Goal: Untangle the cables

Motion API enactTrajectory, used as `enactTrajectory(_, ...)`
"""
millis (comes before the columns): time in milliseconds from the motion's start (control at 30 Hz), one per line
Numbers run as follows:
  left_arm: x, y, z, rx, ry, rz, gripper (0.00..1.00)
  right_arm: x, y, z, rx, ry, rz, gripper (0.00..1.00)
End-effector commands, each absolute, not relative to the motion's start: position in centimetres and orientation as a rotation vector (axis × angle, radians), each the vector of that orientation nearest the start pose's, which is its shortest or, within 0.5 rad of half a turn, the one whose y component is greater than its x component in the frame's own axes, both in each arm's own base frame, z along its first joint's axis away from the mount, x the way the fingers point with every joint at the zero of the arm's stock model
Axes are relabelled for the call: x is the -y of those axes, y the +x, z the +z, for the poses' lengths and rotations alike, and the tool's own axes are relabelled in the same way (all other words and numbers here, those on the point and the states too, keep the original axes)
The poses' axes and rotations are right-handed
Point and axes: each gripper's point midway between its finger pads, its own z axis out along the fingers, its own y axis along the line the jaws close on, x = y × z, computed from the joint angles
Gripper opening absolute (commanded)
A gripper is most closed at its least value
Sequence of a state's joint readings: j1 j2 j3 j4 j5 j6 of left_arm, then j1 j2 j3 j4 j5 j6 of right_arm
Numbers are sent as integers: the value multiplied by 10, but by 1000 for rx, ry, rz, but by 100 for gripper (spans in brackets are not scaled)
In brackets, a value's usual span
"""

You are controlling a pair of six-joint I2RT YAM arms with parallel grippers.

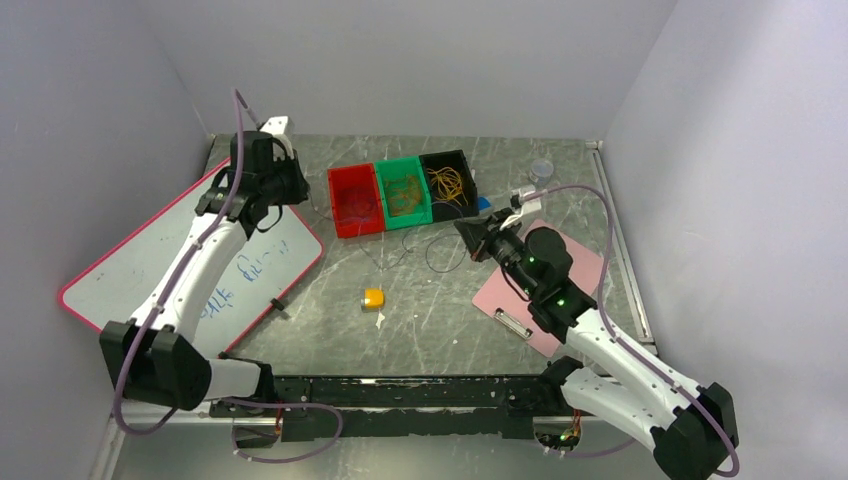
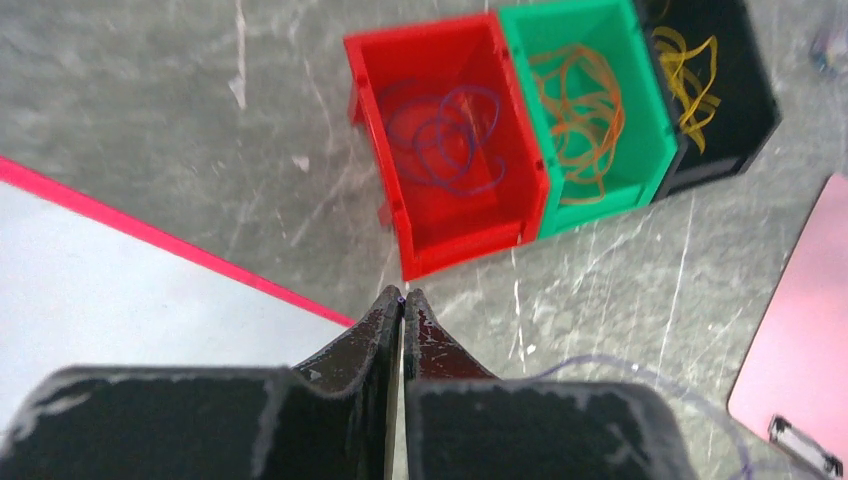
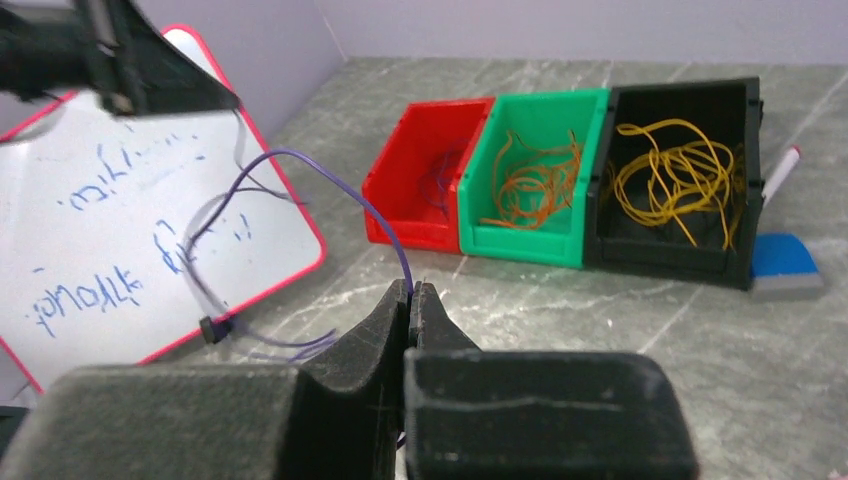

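Purple cable: arches up from the right jaws toward 10 o'clock, then drops in loose loops over the tabletop beside the whiteboard's edge.
Right gripper: jaws pressed together, pinching the purple cable at their tips; it hangs over the tabletop at about 2 o'clock from the centre.
Left gripper: jaws closed with no gap, a speck of purple wire at the tips; a strand climbs toward it in the right wrist view. It sits at 10 o'clock.
Sorted cables: purple coils in the red bin, orange cables in the green bin, yellow cables in the black bin.
Bins: touching in a row at 12 o'clock.
Whiteboard: at 9 o'clock, pink-edged.
Clipboard: pink, at 4 o'clock, under the right arm.
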State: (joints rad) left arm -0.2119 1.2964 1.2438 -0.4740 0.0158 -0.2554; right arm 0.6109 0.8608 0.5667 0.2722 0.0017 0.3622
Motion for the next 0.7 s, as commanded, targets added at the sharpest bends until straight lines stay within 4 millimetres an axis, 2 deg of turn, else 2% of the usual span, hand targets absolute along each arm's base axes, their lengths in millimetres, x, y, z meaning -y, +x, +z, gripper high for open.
enactTrajectory(0,109,377,217,-2209,-4,-436,7,-223,274,292,-1545,-246,814,0)
enactTrajectory(167,104,378,195,-2250,-24,-413,7,-237,267,299,-1569,-349,860,0)
enactTrajectory(467,98,386,163,-2312,-66,-414,7,-245,267,298,-1548,-413,866,0)
enactTrajectory(667,105,410,160,-2311,-32,-454,7,-263,280,297,-1552,-465,884,0)
